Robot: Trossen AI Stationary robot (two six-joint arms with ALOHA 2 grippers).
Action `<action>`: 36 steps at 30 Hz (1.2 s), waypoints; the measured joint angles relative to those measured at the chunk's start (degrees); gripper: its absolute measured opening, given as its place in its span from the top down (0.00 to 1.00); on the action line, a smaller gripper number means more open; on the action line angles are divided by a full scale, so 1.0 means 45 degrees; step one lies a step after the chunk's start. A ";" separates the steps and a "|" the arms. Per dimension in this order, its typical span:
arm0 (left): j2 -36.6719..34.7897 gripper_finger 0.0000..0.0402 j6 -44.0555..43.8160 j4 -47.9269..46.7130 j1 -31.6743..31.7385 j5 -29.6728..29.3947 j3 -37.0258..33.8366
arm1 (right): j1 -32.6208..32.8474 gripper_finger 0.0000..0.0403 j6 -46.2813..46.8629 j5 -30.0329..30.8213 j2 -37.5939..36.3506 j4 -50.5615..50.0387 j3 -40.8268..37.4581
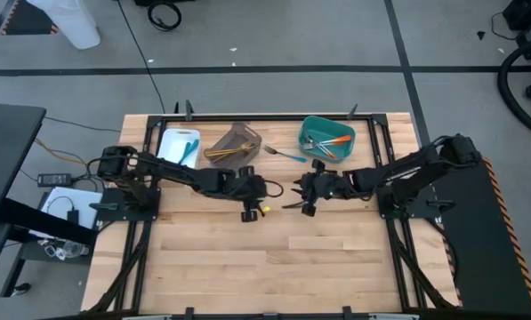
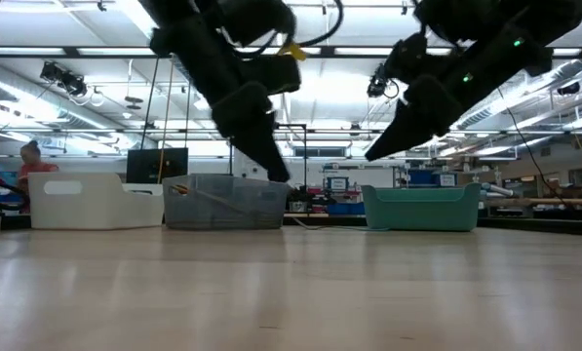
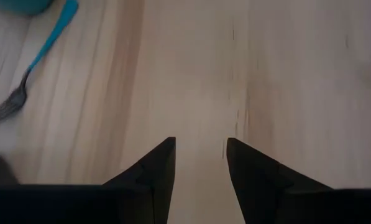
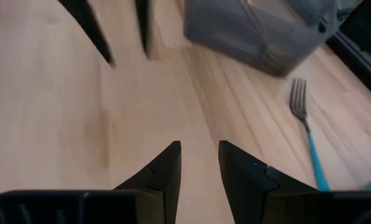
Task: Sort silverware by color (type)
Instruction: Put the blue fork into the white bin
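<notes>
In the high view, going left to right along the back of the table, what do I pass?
White bin → grey-brown bin → blue-handled fork lying on the table → teal bin.

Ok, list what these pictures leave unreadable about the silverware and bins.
- Teal bin, high view: utensils too small to count.
- Grey bin, low view: walls blur the contents.
- White bin, low view: wall hides the contents.
- Blue fork, left wrist view: handle cut off by the edge.
</notes>
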 joint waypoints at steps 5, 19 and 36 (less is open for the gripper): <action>-0.0348 0.62 -0.0613 0.0554 -0.0486 -0.0802 -0.0819 | -0.0984 0.70 -0.0526 -0.0657 0.0528 0.0497 -0.0013; -0.0290 0.62 -0.1089 0.1446 -0.1565 -0.1882 -0.1495 | -0.3248 0.68 -0.1342 -0.2677 0.1158 0.1468 -0.0009; -0.0295 0.62 -0.3006 0.1617 -0.1599 -0.1897 -0.1516 | -0.5474 0.56 -0.1653 -0.3715 0.4264 -0.0401 0.2832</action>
